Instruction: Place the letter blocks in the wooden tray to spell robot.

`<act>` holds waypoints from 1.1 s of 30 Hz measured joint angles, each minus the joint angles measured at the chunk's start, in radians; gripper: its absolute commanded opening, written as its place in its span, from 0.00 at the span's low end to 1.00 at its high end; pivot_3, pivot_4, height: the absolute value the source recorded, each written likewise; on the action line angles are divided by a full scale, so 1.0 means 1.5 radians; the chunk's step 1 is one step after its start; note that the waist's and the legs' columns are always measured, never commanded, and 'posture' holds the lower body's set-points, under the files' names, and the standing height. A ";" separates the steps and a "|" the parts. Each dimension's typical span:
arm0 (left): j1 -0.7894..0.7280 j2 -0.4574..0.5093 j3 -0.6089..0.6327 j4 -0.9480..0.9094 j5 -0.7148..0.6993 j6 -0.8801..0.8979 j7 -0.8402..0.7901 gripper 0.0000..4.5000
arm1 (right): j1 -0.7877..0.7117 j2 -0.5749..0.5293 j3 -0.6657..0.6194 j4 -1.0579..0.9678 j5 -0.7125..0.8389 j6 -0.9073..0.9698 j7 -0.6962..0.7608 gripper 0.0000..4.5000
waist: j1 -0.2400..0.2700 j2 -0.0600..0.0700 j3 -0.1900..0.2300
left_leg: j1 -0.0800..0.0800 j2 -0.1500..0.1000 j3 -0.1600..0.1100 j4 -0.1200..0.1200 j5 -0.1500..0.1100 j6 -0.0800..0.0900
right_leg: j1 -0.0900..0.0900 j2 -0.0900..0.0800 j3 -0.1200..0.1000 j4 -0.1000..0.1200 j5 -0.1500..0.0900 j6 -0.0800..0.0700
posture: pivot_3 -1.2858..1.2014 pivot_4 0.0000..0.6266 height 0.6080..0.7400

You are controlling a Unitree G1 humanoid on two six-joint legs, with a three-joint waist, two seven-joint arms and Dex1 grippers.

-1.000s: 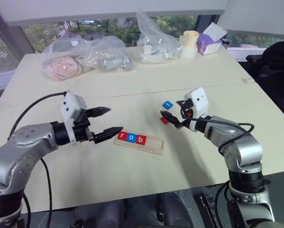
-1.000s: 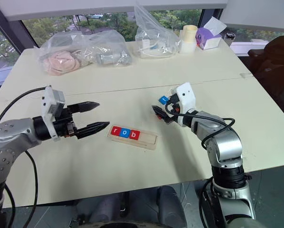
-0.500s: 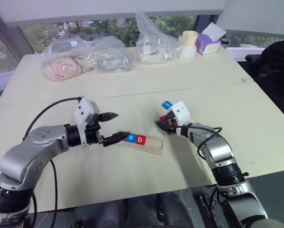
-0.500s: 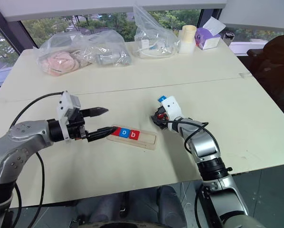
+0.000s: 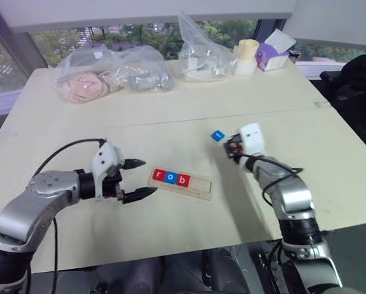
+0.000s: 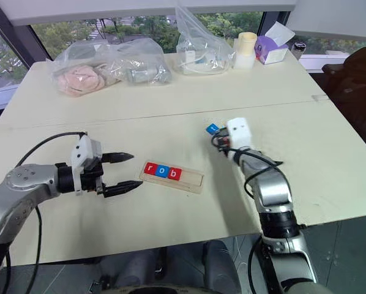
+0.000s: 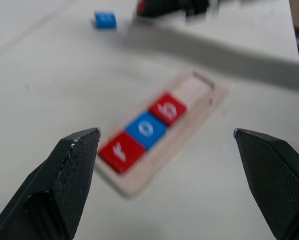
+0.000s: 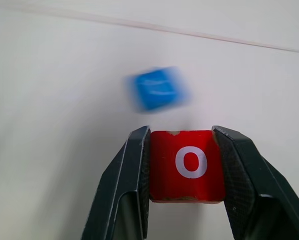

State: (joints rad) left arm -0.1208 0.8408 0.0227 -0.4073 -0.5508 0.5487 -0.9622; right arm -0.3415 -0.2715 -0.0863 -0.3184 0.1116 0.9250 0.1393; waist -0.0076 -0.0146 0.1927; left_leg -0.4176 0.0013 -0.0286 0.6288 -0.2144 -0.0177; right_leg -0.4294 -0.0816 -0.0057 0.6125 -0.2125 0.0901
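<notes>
Pale table [image 5: 171, 110] beside windows [image 5: 140, 33]

Blue tile [image 8: 158, 89]: smeared in my right wrist view, letter unreadable; in my head views too small to read.
Right gripper [image 7: 169, 6]: a dark blur cut by the frame edge in my left wrist view.
Plastic bags [image 5: 109, 75]: contents unclear to me.
Purple box [image 5: 272, 49]: print too small.
</notes>
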 measured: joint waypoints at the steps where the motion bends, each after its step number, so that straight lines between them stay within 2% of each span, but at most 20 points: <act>1: -0.003 -0.003 -0.009 0.001 0.006 -0.009 -0.006 1.00 | 0.023 0.013 -0.012 -0.040 0.000 0.037 -0.016 0.28 | -0.001 0.000 0.000 | 0.000 0.000 0.000 0.000 0.000 0.000 | 0.000 0.000 0.000 0.000 0.000 0.000 | 0.52 0.24 1.00; 5: -0.022 -0.022 -0.036 0.000 0.014 -0.020 -0.018 1.00 | 0.083 0.065 -0.013 -0.148 0.002 0.145 -0.054 0.28 | -0.005 0.000 0.000 | 0.000 0.001 0.000 0.000 0.000 0.000 | -0.001 0.000 0.000 0.000 0.000 0.000 | 0.52 0.24 1.00; 8: -0.042 -0.039 -0.058 0.004 0.026 -0.024 -0.023 1.00 | 0.110 0.111 -0.001 -0.178 -0.002 0.164 -0.083 0.28 | -0.005 0.000 0.000 | 0.000 0.001 0.000 -0.001 0.000 0.000 | -0.001 0.000 0.000 0.000 0.000 0.000 | 0.52 0.24 1.00; 10: -0.051 -0.048 -0.073 0.012 0.032 -0.024 -0.025 1.00 | 0.121 0.137 0.007 -0.176 -0.006 0.164 -0.098 0.51 | -0.006 0.000 0.000 | 0.000 0.001 0.000 -0.001 0.000 0.000 | -0.001 0.000 0.000 0.000 0.000 0.000 | 0.52 0.24 1.00; 11: -0.055 -0.051 -0.078 0.013 0.034 -0.024 -0.025 1.00 | 0.119 0.147 0.009 -0.176 -0.006 0.163 -0.102 0.58 | -0.006 0.000 0.000 | 0.000 0.001 0.000 -0.001 0.000 0.000 | -0.001 0.000 0.000 0.000 0.000 0.000 | 0.52 0.24 1.00; 14: -0.057 -0.054 -0.082 0.013 0.038 -0.023 -0.025 1.00 | 0.117 0.151 0.021 -0.176 -0.007 0.163 -0.107 0.91 | -0.006 0.000 0.000 | -0.001 0.001 0.000 -0.001 0.000 0.000 | -0.001 0.000 0.000 0.000 0.000 0.000 | 0.52 0.24 1.00; 15: -0.058 -0.054 -0.083 0.013 0.039 -0.022 -0.025 1.00 | 0.117 0.151 0.025 -0.176 -0.007 0.164 -0.109 0.99 | -0.006 0.000 0.000 | -0.001 0.001 0.000 -0.001 0.000 0.000 | -0.001 0.000 0.000 0.000 0.000 0.000 | 0.52 0.24 1.00; 18: -0.058 -0.053 -0.083 0.012 0.040 -0.019 -0.025 1.00 | 0.117 0.148 0.017 -0.177 -0.006 0.164 -0.107 0.99 | -0.004 0.000 0.000 | -0.001 0.001 0.000 0.000 0.000 0.000 | -0.001 0.000 0.000 0.000 0.000 0.000 | 0.52 0.24 1.00; 20: -0.055 -0.049 -0.081 0.012 0.039 -0.017 -0.026 1.00 | 0.116 0.123 0.000 -0.177 0.001 0.146 -0.086 0.99 | -0.004 0.000 0.000 | -0.002 0.001 0.000 0.000 0.000 0.000 | -0.001 0.000 0.000 0.000 0.000 0.000 | 0.52 0.24 1.00; 23: -0.053 -0.035 -0.064 0.012 0.029 -0.009 -0.034 1.00 | 0.112 0.018 -0.036 -0.159 0.026 0.048 0.006 0.99 | -0.004 0.000 0.000 | -0.002 0.001 0.000 0.000 0.000 0.000 | -0.002 0.000 0.000 -0.001 -0.001 0.002 | 0.52 0.24 1.00; 26: -0.051 -0.021 -0.029 -0.010 -0.004 -0.009 -0.063 1.00 | 0.144 -0.136 -0.042 -0.101 0.056 -0.115 0.190 0.99 | -0.004 0.000 0.000 | -0.002 0.001 0.000 0.000 0.000 0.000 | -0.002 0.000 0.000 -0.001 -0.002 0.003 | 0.52 0.24 1.00; 28: -0.045 0.003 -0.020 -0.032 -0.014 -0.013 -0.086 1.00 | 0.163 -0.188 -0.043 -0.047 0.067 -0.229 0.290 0.99 | -0.006 0.000 0.000 | -0.002 0.001 0.001 0.000 0.000 0.000 | -0.002 0.000 0.000 -0.001 -0.002 0.003 | 0.52 0.24 1.00; 33: -0.019 0.050 -0.015 -0.063 -0.014 -0.034 -0.130 1.00 | 0.159 -0.320 -0.039 0.143 0.112 -0.379 0.545 0.99 | -0.005 0.000 0.000 | -0.001 0.001 0.002 0.001 0.000 0.001 | 0.000 0.000 0.000 -0.001 -0.002 0.003 | 0.52 0.24 1.00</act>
State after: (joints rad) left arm -0.1495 0.9159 -0.0005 -0.5021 -0.5714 0.4979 -1.1565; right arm -0.1035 -0.7522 -0.1448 -0.1037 0.2802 0.3558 0.9561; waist -0.0150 -0.0139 0.1934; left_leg -0.4185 0.0033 -0.0263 0.6297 -0.2148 -0.0169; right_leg -0.4299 -0.0813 -0.0057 0.6111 -0.2149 0.0940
